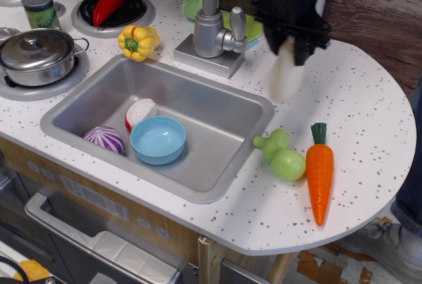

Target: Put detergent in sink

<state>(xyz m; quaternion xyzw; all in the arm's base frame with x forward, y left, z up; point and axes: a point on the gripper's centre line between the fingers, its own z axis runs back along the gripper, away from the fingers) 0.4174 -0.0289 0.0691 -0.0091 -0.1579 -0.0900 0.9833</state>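
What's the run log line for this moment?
gripper: shut on detergent, blurred | location: over counter right of sink | sink holds blue bowl

- One fixed view only, set high at the front of the toy kitchen counter (369,132) and looking down and away toward the wooden back wall (382,0).
- It stands fairly near: the sink (217,116) fills the middle, the faucet (211,27) rises at 12 o'clock, the stove burners (122,10) sit at 10 o'clock.
- The counter's rounded end runs to 3 o'clock; cabinet fronts (99,231) show at 7 o'clock.
- The arm's upper part is cut off by the top edge.
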